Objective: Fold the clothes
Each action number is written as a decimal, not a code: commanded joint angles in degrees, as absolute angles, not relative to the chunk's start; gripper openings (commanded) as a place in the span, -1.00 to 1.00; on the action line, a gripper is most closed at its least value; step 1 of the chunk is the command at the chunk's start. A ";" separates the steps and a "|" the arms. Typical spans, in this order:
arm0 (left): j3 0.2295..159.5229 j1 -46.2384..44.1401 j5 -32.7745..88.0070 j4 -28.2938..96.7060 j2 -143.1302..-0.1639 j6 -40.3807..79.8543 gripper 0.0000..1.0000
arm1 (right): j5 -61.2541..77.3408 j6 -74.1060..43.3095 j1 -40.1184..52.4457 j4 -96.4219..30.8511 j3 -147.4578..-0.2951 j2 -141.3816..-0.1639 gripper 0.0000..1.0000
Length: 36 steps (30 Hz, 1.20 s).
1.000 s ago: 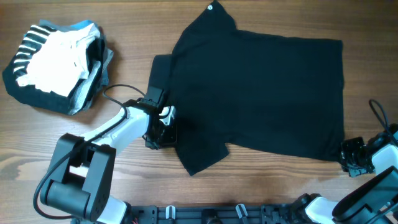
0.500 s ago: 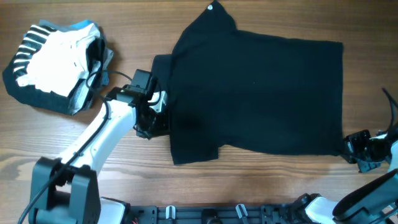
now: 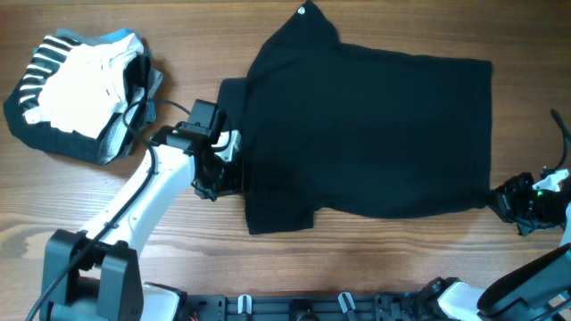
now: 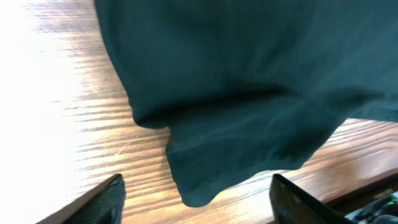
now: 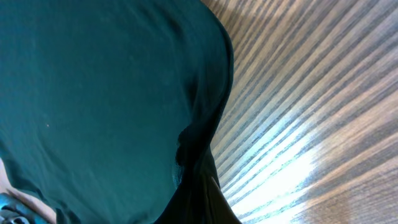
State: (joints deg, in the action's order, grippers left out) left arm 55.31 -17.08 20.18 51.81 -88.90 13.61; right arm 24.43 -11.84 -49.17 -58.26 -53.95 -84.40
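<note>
The clothes, a black T-shirt (image 3: 375,125), lie spread flat over the middle and right of the wooden table, with a small white label (image 3: 302,11) at the far edge. My left gripper (image 3: 223,174) stands open at the shirt's left side by the sleeve. In the left wrist view its fingers (image 4: 102,200) are wide apart and the sleeve's tip (image 4: 194,190) lies loose between them on the wood. My right gripper (image 3: 507,203) is shut on the shirt's near right corner. In the right wrist view the cloth (image 5: 93,93) bunches into the closed gripper (image 5: 208,202).
A pile of other garments (image 3: 80,89), white on top of black-and-white striped, sits at the far left corner. A dark rail (image 3: 339,308) runs along the table's near edge. Bare wood (image 3: 375,259) shows in front of the shirt.
My left gripper carried the sleeve up, then opened and let it go. My right gripper shut on the shirt's near right corner and rose.
</note>
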 commanded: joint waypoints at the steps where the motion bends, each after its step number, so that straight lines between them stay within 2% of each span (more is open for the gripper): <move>1: 50.41 -20.75 19.86 50.19 -88.09 12.21 0.59 | 25.76 -10.68 -49.15 -57.89 -55.13 -83.88 -0.90; 5: 46.41 -24.58 19.81 47.62 -88.16 12.45 0.68 | 25.76 -10.70 -49.15 -57.69 -55.13 -83.88 -0.90; 9: 42.92 -24.91 19.66 42.98 -90.04 15.59 0.54 | 25.78 -10.70 -49.15 -57.69 -55.13 -83.88 -0.90; 14: 42.68 -24.93 21.21 37.78 -95.35 17.04 -0.11 | 25.78 -10.70 -49.15 -57.71 -55.13 -83.88 -0.89; 16: 42.70 -24.91 21.56 36.82 -96.36 16.99 -0.68 | 25.78 -10.70 -49.15 -57.74 -55.13 -83.88 -0.89; 17: 42.74 -24.91 21.71 37.01 -96.31 16.99 -0.86 | 25.78 -10.70 -49.15 -57.76 -55.13 -83.88 -0.89; 18: 42.92 -24.91 22.09 37.65 -96.20 16.97 -0.92 | 25.78 -10.70 -49.15 -57.76 -55.13 -83.88 -0.89; 27: 63.11 -24.86 22.79 62.81 -94.43 11.94 -0.92 | 21.41 -13.85 -49.15 -63.79 -55.29 -82.87 -0.91; 30: 70.06 -24.86 20.86 64.71 -93.51 11.77 -0.92 | 13.37 -15.20 -49.15 -62.98 -55.29 -82.11 -0.91; 36: 71.50 -24.86 14.48 62.67 -93.51 12.49 -0.92 | 13.74 -17.69 -49.12 -58.28 -55.20 -82.17 -0.91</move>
State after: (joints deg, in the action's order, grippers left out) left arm 70.70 -24.71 19.22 63.68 -94.54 12.75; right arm 15.88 -14.92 -49.17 -60.42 -54.15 -83.24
